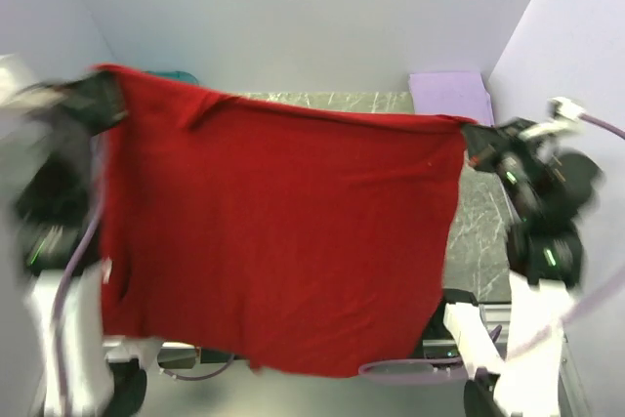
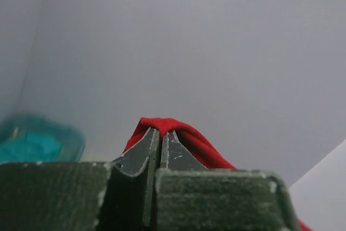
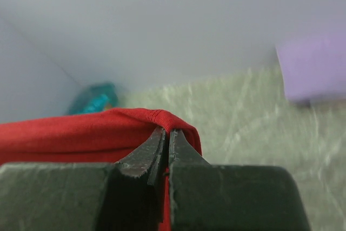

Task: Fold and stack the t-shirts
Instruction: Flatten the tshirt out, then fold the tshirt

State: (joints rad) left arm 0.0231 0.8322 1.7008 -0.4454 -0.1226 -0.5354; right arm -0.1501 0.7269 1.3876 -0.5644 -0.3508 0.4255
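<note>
Above the table (image 1: 480, 227), deep red t-shirt (image 1: 283, 231) hangs spread from left gripper (image 2: 160, 132) at 10 o'clock to right gripper (image 3: 167, 133) at 2, both clamped on thin corner bites. Risk: tension pulls one free.

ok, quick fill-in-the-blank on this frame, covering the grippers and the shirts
1. The left gripper and the right gripper are both ____ on the red t-shirt.
2. The lavender t-shirt lies at the table's far ____ corner.
3. The number of grippers holding cloth is ____.
Missing words: shut; right; two.
</note>
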